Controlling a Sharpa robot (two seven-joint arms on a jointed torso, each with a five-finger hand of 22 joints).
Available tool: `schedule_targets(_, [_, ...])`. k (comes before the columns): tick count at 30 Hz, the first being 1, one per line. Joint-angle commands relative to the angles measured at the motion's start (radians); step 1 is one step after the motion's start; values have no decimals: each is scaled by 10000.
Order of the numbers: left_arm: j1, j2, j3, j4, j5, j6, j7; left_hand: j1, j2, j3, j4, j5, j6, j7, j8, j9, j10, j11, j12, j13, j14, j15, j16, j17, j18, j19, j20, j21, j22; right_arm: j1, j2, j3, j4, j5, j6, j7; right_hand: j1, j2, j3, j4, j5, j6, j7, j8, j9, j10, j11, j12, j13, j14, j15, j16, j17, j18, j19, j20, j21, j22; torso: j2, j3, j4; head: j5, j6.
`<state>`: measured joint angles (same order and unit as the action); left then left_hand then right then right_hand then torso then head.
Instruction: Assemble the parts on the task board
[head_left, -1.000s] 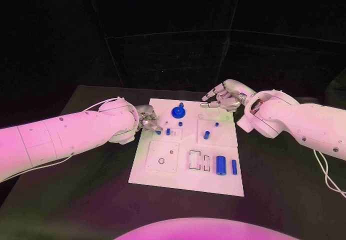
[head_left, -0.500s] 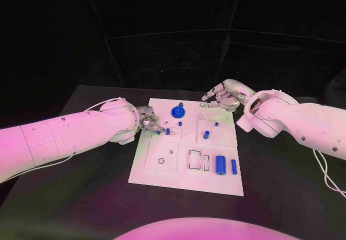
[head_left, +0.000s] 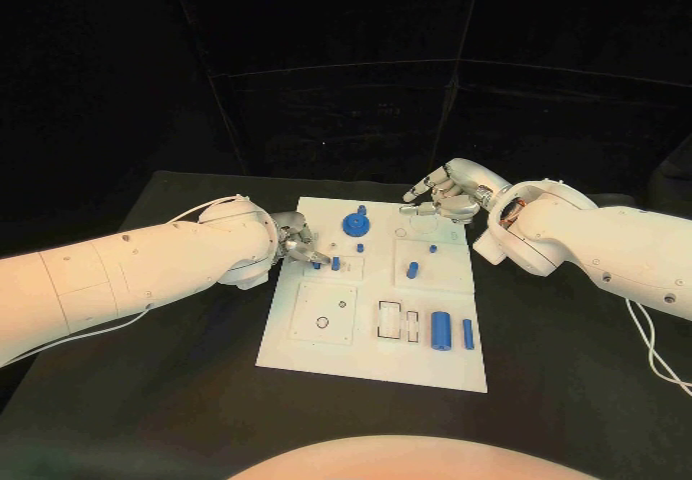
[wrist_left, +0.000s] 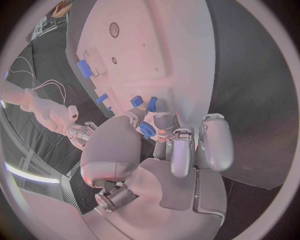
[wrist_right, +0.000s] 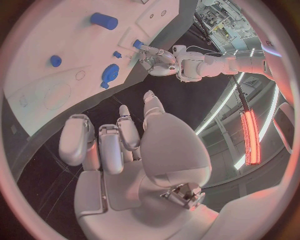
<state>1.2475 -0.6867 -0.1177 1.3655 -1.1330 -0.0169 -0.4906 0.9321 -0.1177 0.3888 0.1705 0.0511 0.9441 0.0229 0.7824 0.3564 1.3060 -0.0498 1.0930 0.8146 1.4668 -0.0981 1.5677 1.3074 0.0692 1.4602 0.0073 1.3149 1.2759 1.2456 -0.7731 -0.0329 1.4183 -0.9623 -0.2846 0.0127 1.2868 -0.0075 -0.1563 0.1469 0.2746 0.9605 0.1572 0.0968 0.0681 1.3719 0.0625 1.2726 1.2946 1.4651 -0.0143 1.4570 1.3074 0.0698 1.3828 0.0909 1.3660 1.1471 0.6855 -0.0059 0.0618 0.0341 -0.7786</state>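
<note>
The white task board (head_left: 372, 345) lies mid-table. My left hand (head_left: 299, 244) hovers over its left edge; in the left wrist view the thumb and a finger (wrist_left: 165, 121) hang above a small blue part (wrist_left: 147, 130). A short blue peg (head_left: 336, 264) stands just beside it. A blue gear-shaped part (head_left: 356, 222) sits near the far edge, another peg (head_left: 414, 268) stands mid-board, and two blue cylinders (head_left: 441, 330) lie near the front right. My right hand (head_left: 447, 195) hangs over the far right corner, fingers loosely bent, holding nothing.
Bare black table (head_left: 577, 350) surrounds the board. A square plate with a small ring hole (head_left: 323, 322) and two rectangular slots (head_left: 392, 320) lie at the board's front. In the right wrist view the gear (wrist_right: 110, 72) and a cylinder (wrist_right: 104, 20) show beyond the fingers.
</note>
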Motion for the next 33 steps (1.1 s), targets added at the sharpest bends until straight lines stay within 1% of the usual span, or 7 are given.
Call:
schedule_targets(1, [-6, -87, -4, 24, 346, -499, 110, -225, -99, -390, 207, 24, 1, -3, -64, -22, -111, 44, -70, -182, 1040, -48, 31, 2634, 24, 78, 3, -45, -99, 19, -2, 6, 1, -12, 28, 62, -21, 60, -55, 18, 60, 2, -84, 43, 12, -60, 0, -50, -14, 582, -6, -52, 445, 137, -25, -2, -44, -6, 0, -5, 8, -19, 15])
schedule_targets(6, [20, -212, 4, 54, 1233, -1384, 677, -67, -154, -1343, 776, 58, -866, 323, -455, -235, -1579, 339, -1704, -2364, 922, 158, -226, 2166, 195, -273, 132, -848, -932, 19, -1, 6, -8, -12, 26, 61, -21, 60, -55, 18, 60, 2, -84, 43, 12, -60, 0, -50, -14, 582, -6, -52, 445, 137, -25, -2, -44, -6, -4, -2, 12, -37, 15])
schedule_targets(20, [83, -368, 15, 6, 2679, -2290, 2482, 1279, 279, -2820, 1162, 163, -2093, 1034, -1038, -925, -3197, 992, -2626, -3277, 53, 713, -2181, -671, 868, -1651, 677, -4298, -4289, 18, 2, 6, -36, -12, 25, 64, -38, 70, -71, 32, 68, -1, -84, 44, 11, -65, 0, -56, -21, 583, -6, -54, 445, 137, -24, -2, -45, -7, -3, 0, 8, -76, 16])
schedule_targets(22, [93, -271, 13, -87, 2783, -2335, 3184, 2037, 439, -2708, 926, 169, -2295, 1194, -1155, -1103, -3673, 1146, -2930, -3568, -752, 854, -3645, -2493, 1116, -2431, 807, -5963, -5795, 18, 1, 6, -38, -12, 14, 62, -38, 70, -71, 32, 68, -1, -84, 44, 11, -65, 0, -56, -21, 583, -6, -54, 445, 137, -24, -2, -45, -7, -3, 4, 6, -82, 28])
schedule_targets(25, [99, -52, 8, -269, 2481, -2457, 4195, 3512, 647, -2168, 191, 125, -2543, 1389, -1385, -1381, -4593, 1409, -3573, -4078, -2428, 1119, -6205, -5408, 1122, -3053, 989, -6835, -6324, 18, 11, 6, -43, -12, -5, 65, -42, 75, -81, 37, 75, -3, -83, 44, 11, -67, 0, -59, -25, 582, -5, -57, 440, 139, -28, -2, -51, -17, 2, -2, 1, -132, 67])
schedule_targets(30, [98, 391, 2, -661, 974, -2611, 5300, 4924, 181, -1521, -854, 65, -2224, 1394, -2147, -1972, -5015, 1501, -4435, -4933, -3575, 1236, -7658, -6580, 1144, -3713, 1162, -7909, -7042, 18, 25, 5, -53, -12, -26, 66, -9, 97, -92, 24, 137, -10, -84, 46, 10, -69, -1, -60, -28, 582, -7, -62, 437, 139, -26, -3, -54, -18, 6, -12, -7, -200, 98])
schedule_targets(33, [96, 690, -2, -925, -10, -2607, 5688, 5237, -36, -1242, -1279, 23, -1661, 1300, -2805, -2401, -4785, 1458, -5050, -5598, -3013, 1126, -7803, -6914, 1157, -3203, 1063, -7980, -7231, 18, 35, 5, -55, -12, -40, 61, 45, 129, -130, 5, 313, -15, -86, 55, 9, -71, -4, -56, -32, 583, -9, -69, 435, 140, -24, -6, -63, -27, 16, 1, -31, -189, 126])
